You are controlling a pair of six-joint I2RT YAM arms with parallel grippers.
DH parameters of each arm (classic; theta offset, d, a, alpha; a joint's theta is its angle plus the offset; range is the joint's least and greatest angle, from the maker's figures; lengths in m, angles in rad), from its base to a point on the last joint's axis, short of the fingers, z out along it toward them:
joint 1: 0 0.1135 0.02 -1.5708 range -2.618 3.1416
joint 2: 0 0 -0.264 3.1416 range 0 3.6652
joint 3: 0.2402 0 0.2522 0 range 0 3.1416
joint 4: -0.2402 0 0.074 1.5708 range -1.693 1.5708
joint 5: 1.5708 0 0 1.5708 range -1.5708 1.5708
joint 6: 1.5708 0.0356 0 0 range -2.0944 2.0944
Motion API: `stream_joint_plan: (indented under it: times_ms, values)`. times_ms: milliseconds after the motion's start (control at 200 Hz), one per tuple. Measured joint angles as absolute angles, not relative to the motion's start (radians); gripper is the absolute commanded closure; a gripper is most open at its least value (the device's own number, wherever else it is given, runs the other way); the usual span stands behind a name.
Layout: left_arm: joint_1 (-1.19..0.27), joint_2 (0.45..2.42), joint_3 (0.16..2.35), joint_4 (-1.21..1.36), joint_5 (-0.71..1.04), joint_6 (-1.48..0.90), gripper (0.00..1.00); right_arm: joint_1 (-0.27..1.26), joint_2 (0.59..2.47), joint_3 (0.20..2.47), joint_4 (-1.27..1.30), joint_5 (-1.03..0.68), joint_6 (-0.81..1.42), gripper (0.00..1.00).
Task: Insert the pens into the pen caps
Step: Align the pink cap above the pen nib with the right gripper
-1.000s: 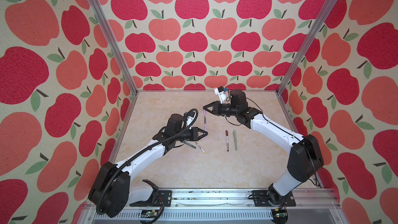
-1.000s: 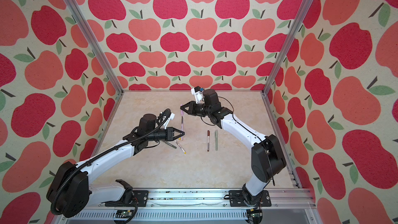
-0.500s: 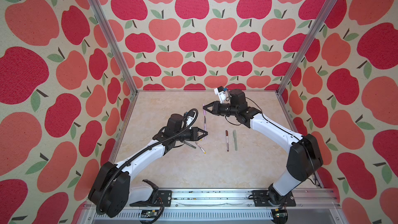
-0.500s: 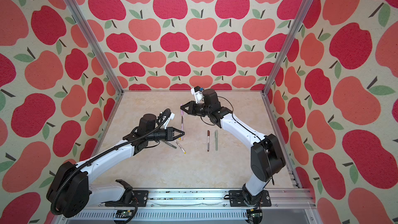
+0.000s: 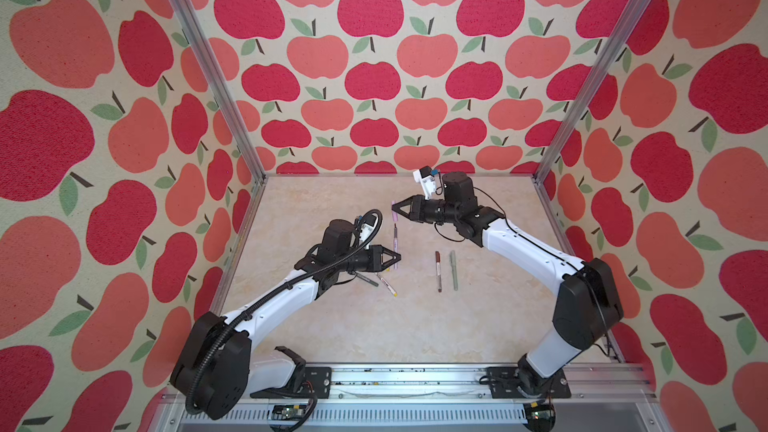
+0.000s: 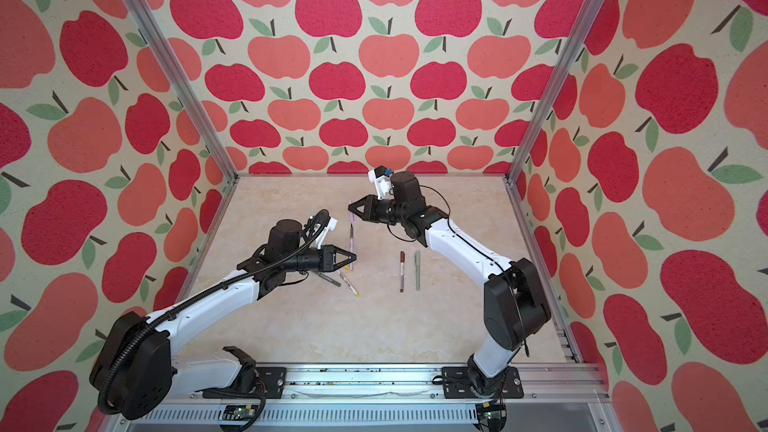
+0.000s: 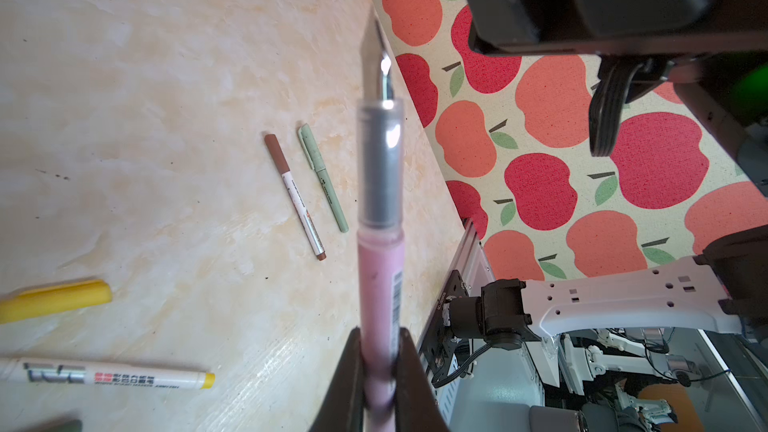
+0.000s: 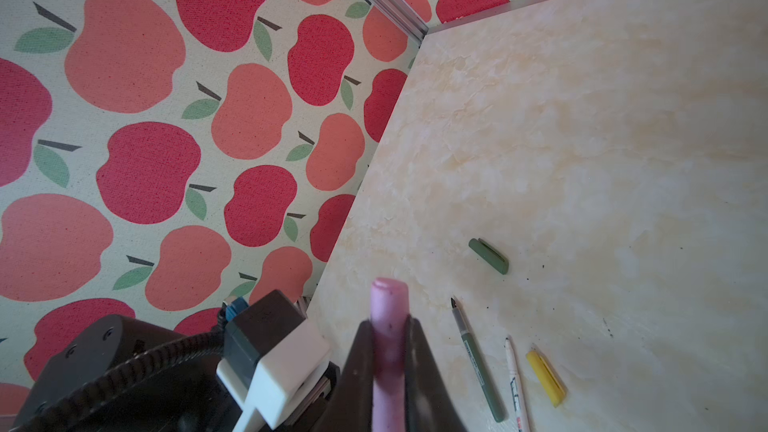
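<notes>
Holding the pink pen point(image 7: 380, 284) by the rear of its barrel, the left gripper point(image 7: 380, 338) is clamped fully onto it. The grip sits at the back end, so the grey neck and dark tip project clear of the jaws with nothing to foul a cap.

The right gripper point(image 8: 388, 338) is likewise closed hard, pinching the pink cap point(image 8: 389, 305) across its sides. One end of the cap stands proud of the jaws. The end facing the pen looks like the open mouth, though the left wrist view is too blurred to confirm it.

In both top views, pen and cap are raised off the table point(image 5: 332, 326) and set roughly in one line. The tip is just short of the cap and not touching it. Judgement: this is the lining-up step before the push. Whether the two are truly in line cannot be settled from these views.

Finished work: the brown pen point(image 7: 295, 197) and the pale green pen point(image 7: 323, 178) lie capped, side by side, well apart from the grippers.

Outstanding work:
- The white and yellow pen point(image 7: 108, 376) lies uncapped, with the yellow cap point(image 7: 56, 300) near it.
- The dark green pen point(image 8: 478, 357) lies uncapped, with the dark green cap point(image 8: 488, 256) apart from it.

Risk: a tip meeting the cap's rim could twist the short cap in its pinch.
</notes>
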State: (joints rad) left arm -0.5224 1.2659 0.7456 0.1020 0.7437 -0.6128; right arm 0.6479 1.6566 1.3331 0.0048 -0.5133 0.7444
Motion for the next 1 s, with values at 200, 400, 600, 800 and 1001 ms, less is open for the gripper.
stream_joint_plan:
  times_ms: [200, 400, 600, 800, 1001]
  values:
    - [-0.522, 1.266, 0.746, 0.102, 0.744, -0.613, 1.00, 0.648, 1.665, 1.333, 0.005, -0.514, 0.744, 0.90]
    - [-0.522, 1.266, 0.746, 0.102, 0.744, -0.613, 1.00, 0.648, 1.670, 1.333, 0.005, -0.514, 0.744, 0.90]
    - [-0.522, 1.266, 0.746, 0.102, 0.740, -0.613, 1.00, 0.648, 1.670, 1.333, 0.005, -0.514, 0.744, 0.90]
    - [-0.522, 1.266, 0.746, 0.102, 0.736, -0.613, 1.00, 0.657, 1.670, 1.333, -0.001, -0.514, 0.744, 0.90]
    - [-0.522, 1.262, 0.746, 0.102, 0.728, -0.613, 1.00, 0.664, 1.668, 1.325, -0.002, -0.514, 0.744, 0.90]
